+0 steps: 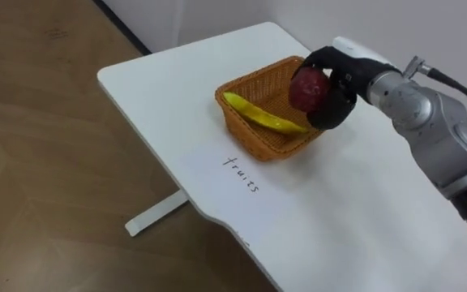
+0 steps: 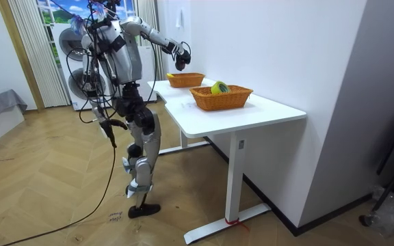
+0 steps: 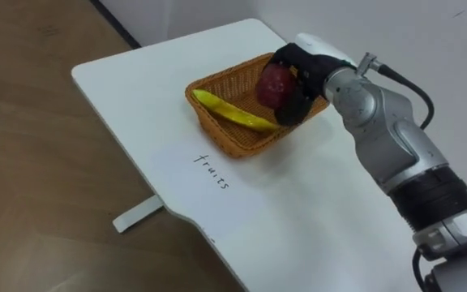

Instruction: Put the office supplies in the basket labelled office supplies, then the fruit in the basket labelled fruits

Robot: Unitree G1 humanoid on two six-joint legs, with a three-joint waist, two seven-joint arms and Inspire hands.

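Table point(image 1: 160, 89) near edge: handwritten word "fruits" point(image 1: 242, 173) in dark pen, just in front of the basket point(image 1: 237, 122). Basket is orange-brown wicker, rectangular, sits near the table's far end. 1 banana point(image 1: 262, 118) lies inside, yellow, long, running diagonally across the bottom. Right arm comes in from the right, elbow bent, wrist turned in toward the basket. Right hand point(image 1: 343, 77) is black, fingers curled round an apple point(image 1: 306, 89). Apple is dark red, round, held above the basket's far right rim, over the banana's end, not resting on anything.

Room view: robot stands upright at the table's end on the room view's left, right arm stretched forward over the basket. Left hand point(image 2: 108, 126) hangs by the hip, state can't tell. 2nd basket point(image 2: 221, 99), same wicker, stands at the table end away from the robot, 1 yellow-green roll of tape in it.
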